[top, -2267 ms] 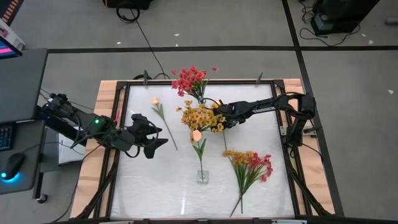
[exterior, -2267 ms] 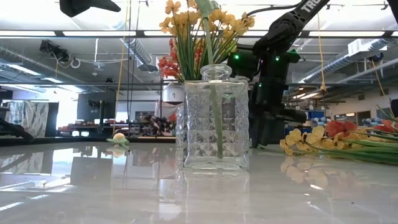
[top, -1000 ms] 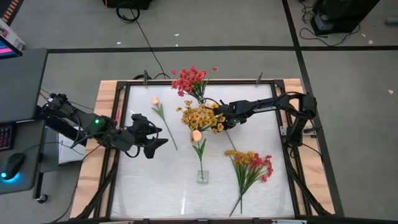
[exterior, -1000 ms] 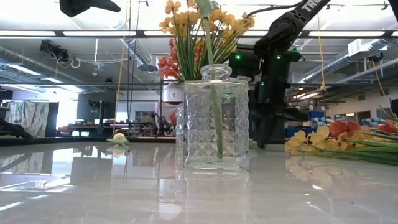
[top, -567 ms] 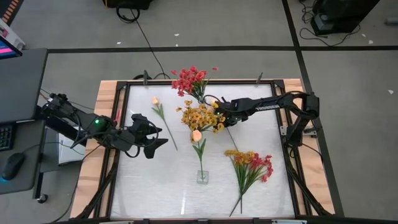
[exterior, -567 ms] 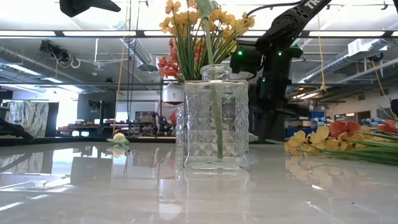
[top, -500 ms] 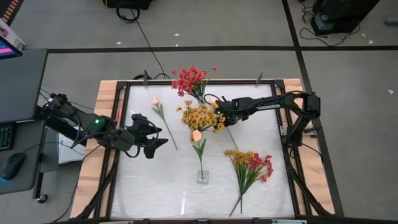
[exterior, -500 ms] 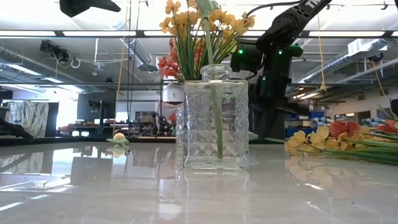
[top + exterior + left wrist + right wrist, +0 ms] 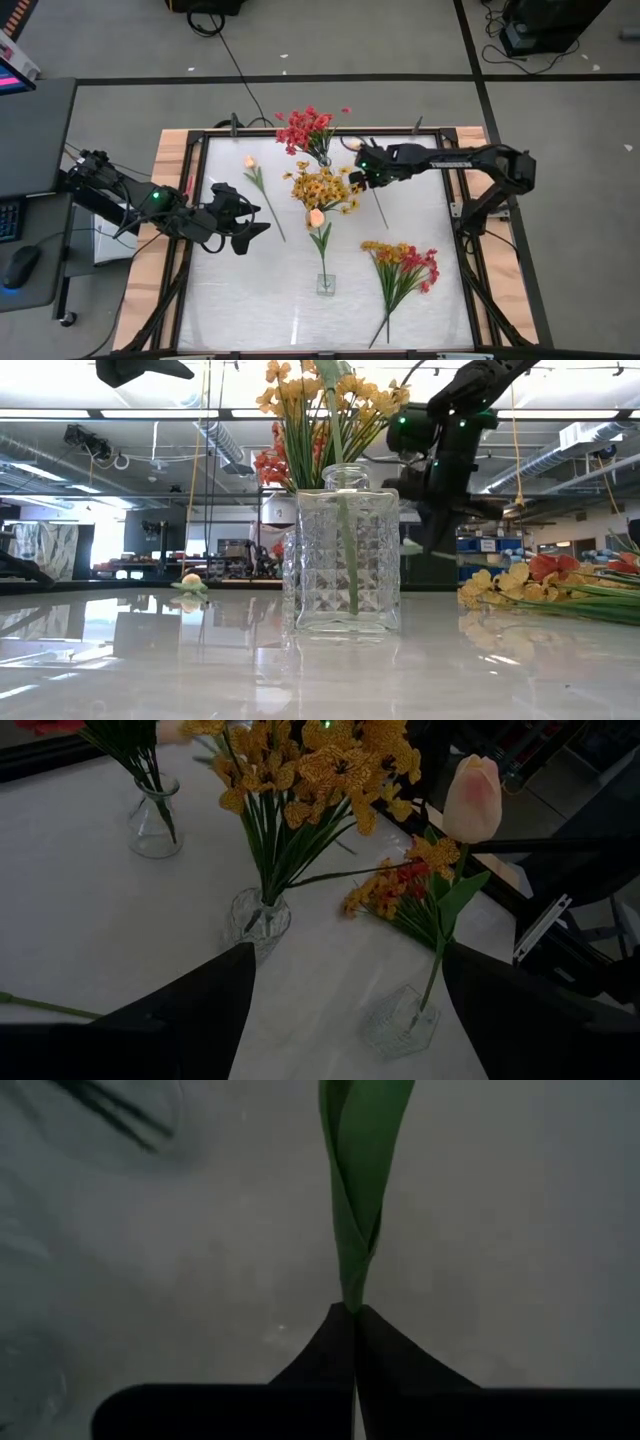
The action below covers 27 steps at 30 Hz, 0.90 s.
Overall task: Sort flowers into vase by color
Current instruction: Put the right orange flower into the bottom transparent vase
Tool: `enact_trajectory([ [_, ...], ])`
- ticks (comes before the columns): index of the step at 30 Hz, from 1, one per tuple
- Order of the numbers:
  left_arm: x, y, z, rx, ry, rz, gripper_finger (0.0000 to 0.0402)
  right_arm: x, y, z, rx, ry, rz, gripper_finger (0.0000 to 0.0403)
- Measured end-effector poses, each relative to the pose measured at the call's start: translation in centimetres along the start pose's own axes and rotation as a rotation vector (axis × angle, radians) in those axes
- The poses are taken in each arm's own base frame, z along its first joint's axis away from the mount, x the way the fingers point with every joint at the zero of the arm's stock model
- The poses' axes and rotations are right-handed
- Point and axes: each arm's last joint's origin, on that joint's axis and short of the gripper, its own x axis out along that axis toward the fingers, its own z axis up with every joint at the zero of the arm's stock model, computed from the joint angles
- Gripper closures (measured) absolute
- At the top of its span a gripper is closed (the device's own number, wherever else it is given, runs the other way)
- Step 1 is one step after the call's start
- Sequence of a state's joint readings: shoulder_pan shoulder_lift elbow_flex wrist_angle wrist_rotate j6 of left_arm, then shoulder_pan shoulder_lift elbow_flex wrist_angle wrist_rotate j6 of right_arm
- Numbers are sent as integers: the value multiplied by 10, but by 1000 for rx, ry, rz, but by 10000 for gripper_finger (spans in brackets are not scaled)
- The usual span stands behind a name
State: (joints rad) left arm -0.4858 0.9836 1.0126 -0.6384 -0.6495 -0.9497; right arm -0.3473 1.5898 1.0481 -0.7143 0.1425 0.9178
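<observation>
My right gripper is over the table's far middle, shut on a peach tulip sprig whose bud shows beside the fingers. Three glass vases stand on the table. The far one has red blossoms, the middle one yellow-orange blossoms. The square near one holds one peach tulip. Another peach tulip lies flat at far left. A red and yellow bunch lies flat at near right. My left gripper hovers open over the table's left side. My right gripper pinches the tulip sprig between its two fingers where the folded green leaf meets the stem. The leaf stands out past the fingertips. In the high view the thin stem trails toward the near edge. Whether its end touches the table I cannot tell.
The white tabletop has a dark frame with wooden edges. Bare room lies at near left and between the square vase and the loose bunch. A desk with a keyboard and mouse stands off the table's left.
My right gripper has risen and moved toward the far edge, past the yellow vase, after closing. The tulip sprig has come up with it, its stem still trailing toward the near edge. The left arm has kept still.
</observation>
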Motion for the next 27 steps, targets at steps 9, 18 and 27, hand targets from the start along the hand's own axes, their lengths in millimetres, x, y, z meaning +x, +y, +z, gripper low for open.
enact_trajectory([
  [9, 0, 0, 0, 0, 0, 0, 74, -43, -20, 10, 50, -112, 36, 394],
  [18, 0, 0, 0, 0, 0, 0, 74, -101, -39, 6, 55, -248, 193, 394],
  [27, 0, 0, 0, 0, 0, 0, 74, -162, -65, -15, -8, -401, 394, 394],
])
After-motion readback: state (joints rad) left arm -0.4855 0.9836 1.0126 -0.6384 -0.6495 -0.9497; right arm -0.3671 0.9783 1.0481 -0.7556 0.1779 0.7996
